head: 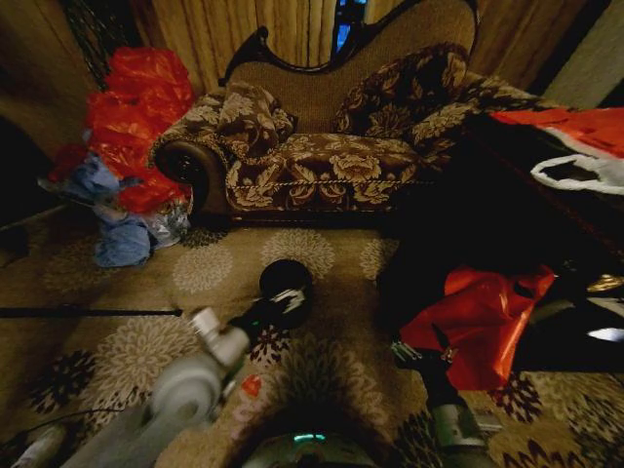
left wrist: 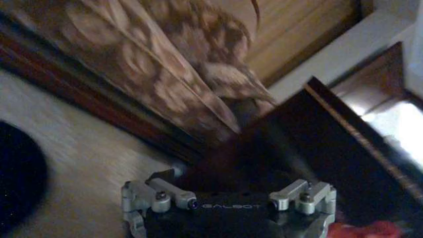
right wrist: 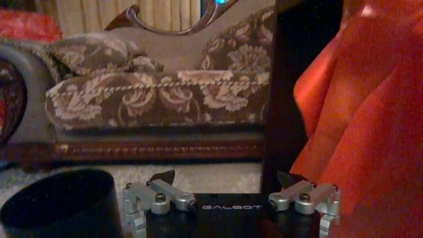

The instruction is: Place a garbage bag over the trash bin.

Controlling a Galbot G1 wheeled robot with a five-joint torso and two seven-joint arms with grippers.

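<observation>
Head view: my left gripper (head: 283, 304) is hovering over the bin (head: 286, 280) on the carpet; my right gripper (head: 421, 353) is reaching at the red bag (head: 483, 322), draped beside the dark table.

Left wrist view: my jaws are standing wide open.

Right wrist view: the bag (right wrist: 370, 114) is hanging just beside me, bin (right wrist: 59, 203) near. I am not pinching it. It looks light, limp and slippery; I judge a bunched edge the best hold.

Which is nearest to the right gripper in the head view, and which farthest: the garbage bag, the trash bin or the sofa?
From the right gripper:
1. Garbage bag, right beside it.
2. Trash bin, on the carpet to its left.
3. Sofa, farthest, behind the bin.
</observation>
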